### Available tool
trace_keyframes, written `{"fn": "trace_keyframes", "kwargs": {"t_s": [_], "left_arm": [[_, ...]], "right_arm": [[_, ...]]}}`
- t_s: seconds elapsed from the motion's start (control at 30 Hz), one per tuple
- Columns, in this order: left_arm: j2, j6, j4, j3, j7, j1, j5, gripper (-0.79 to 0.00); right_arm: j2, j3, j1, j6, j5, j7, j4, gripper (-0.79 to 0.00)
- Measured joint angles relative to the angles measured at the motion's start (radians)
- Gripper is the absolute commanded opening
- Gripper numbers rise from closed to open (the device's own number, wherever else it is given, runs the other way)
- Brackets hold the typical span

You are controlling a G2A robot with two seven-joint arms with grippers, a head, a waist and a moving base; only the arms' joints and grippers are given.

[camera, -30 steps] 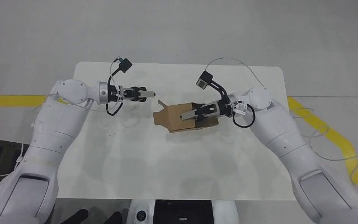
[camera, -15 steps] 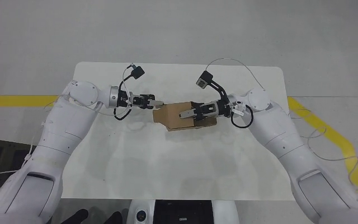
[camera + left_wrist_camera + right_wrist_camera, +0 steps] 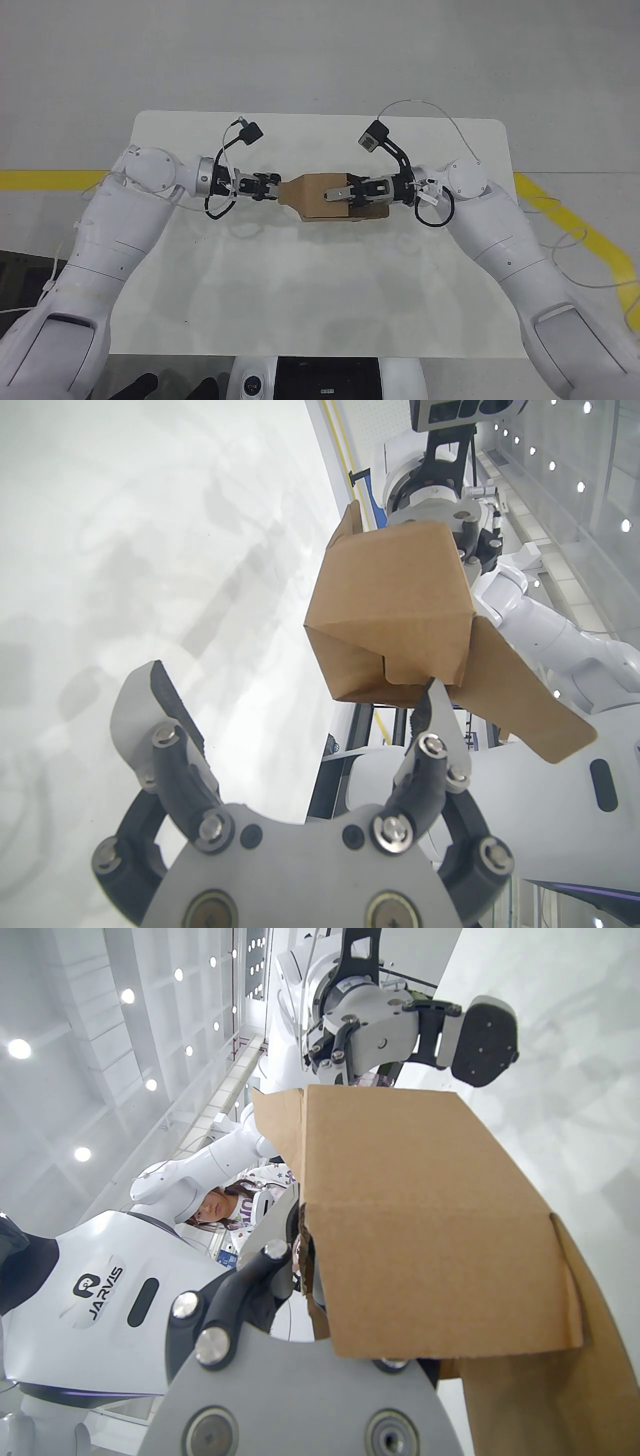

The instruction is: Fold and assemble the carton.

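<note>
**Carton braced between both arms, one flap loose**

The carton [image 3: 322, 195] sits over the middle of the surface [image 3: 200, 290], between the two arms. It is held well clear of the surface. The right jaws are clamped on a side wall at the carton's right end. The left jaws stand wide apart at the opposite end. One fingertip [image 3: 434, 700] touches the edge of the tucked end flaps, while the other finger [image 3: 165, 700] is well clear of the cardboard.

A long outer flap [image 3: 530, 710] juts out unfolded beside that fingertip.

The main risk, as I judge it, is the one-sided push. Pressure from a single fingertip could skew the carton in the right jaws' hold or buckle the thin wall. The tip could also slip into the seam and pry the tucked flaps open. If the loose flap is missed, the end stays unclosed.
</note>
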Motion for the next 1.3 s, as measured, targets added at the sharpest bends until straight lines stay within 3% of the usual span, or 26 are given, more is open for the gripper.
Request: {"fn": "trace_keyframes", "kwargs": {"t_s": [1.03,1.3], "left_arm": [[0.001,0.009,-0.012,-0.004,0.003,0.001,-0.004,0.0],[0.009,0.002,0.019,-0.04,0.029,-0.004,-0.01,0.0]], "right_arm": [[-0.028,-0.041,0.031,0.017,0.005,0.017,0.009,-0.785],[-0.013,-0.001,0.037,-0.05,-0.058,-0.05,0.087,-0.785]]}}
